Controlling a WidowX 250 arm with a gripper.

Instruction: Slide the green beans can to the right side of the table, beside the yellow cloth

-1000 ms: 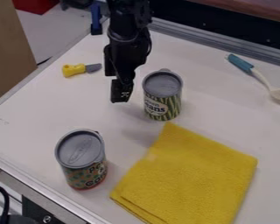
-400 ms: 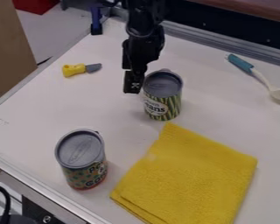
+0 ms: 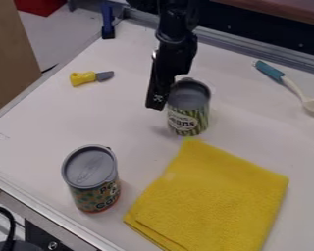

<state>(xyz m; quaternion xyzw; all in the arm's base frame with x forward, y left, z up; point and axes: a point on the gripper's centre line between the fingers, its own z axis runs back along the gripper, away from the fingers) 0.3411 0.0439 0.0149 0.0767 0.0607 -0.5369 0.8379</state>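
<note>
On the desk, the knife lies near the left edge, the spoon at the right near the back edge, the rear can between them and farther forward, just behind the cloth, and the front can left of the cloth near the front edge.

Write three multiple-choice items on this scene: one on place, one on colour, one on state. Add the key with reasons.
1. Which thing is the gripper right beside?
A) Ladle
B) Striped can
C) Toy knife

2. What colour is the cloth?
A) Yellow
B) Blue
C) Red

3. How do the striped can and the spotted can stand?
A) Both on their sides
B) One upright, one tipped over
C) Both upright

Key:
1 B: it hangs close by that can's upper side.
2 A: its whole surface is yellow.
3 C: neither lies on its side.
</note>
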